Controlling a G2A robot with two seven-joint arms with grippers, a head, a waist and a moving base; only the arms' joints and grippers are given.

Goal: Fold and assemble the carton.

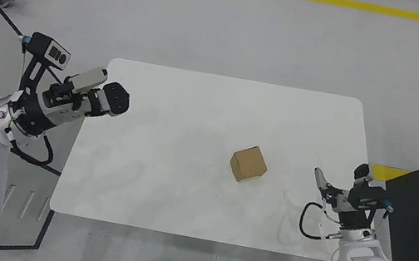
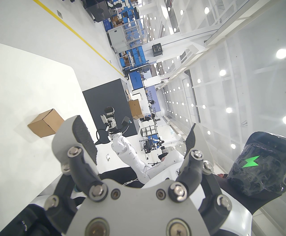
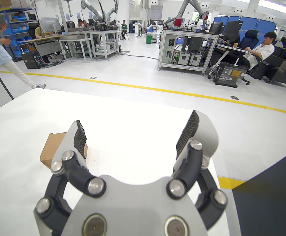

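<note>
A small brown cardboard carton [image 1: 248, 164], folded into a closed cube, sits on the white round-cornered bench [image 1: 197, 103]. It lies right of the bench's middle and is turned slightly askew to the edges, with nothing touching it. The left tool [image 1: 118, 100] hangs over the bench's left edge, well apart from the carton, its ribbed dark fingers [image 2: 83, 136] spread wide and gripping nothing. The right tool [image 3: 136, 120] is by the bench's near right corner, nearer the carton but apart from it, likewise released and empty.
</note>
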